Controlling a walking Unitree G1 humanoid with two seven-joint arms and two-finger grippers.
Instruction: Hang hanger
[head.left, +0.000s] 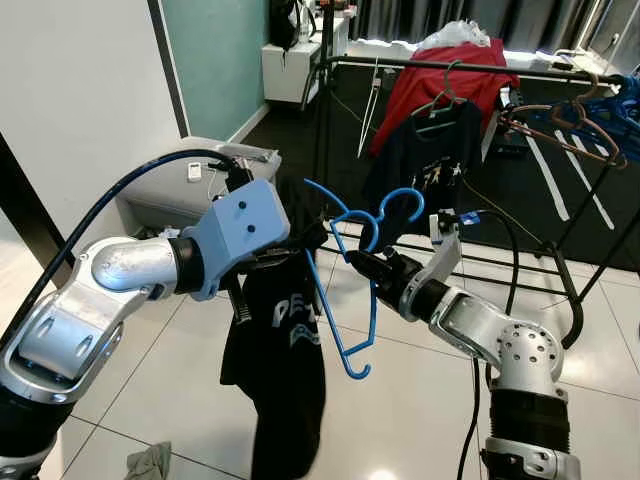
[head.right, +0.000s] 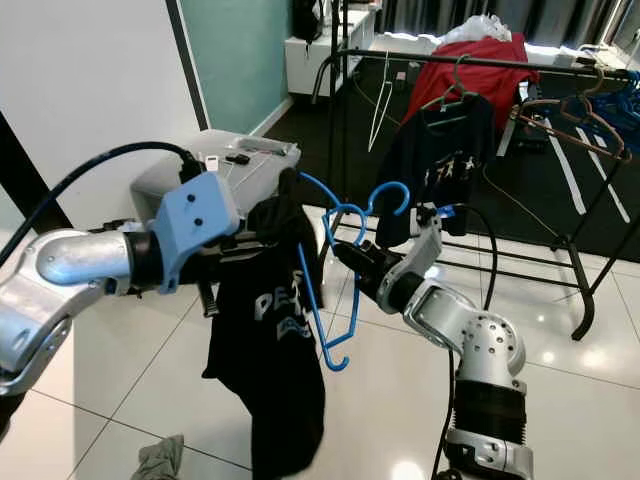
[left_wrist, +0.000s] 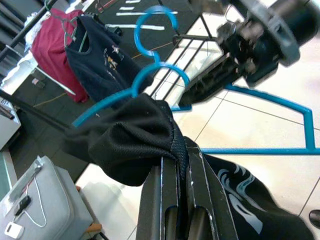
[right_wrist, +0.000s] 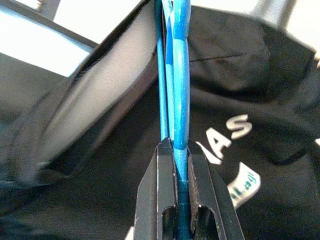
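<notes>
Your right gripper (head.left: 358, 262) is clamped on the blue hanger (head.left: 352, 290) and your left gripper (head.left: 290, 248) pinches the black shirt (head.left: 280, 350) half-draped on it, so seat the shirt squarely before carrying it to the rail (head.left: 480, 68) behind.

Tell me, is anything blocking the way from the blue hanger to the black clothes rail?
Nothing visible does. The right gripper holds the blue hanger and the left gripper pinches the black shirt. The floor between them and the rail looks open, though clothes already hang on that rail.
</notes>
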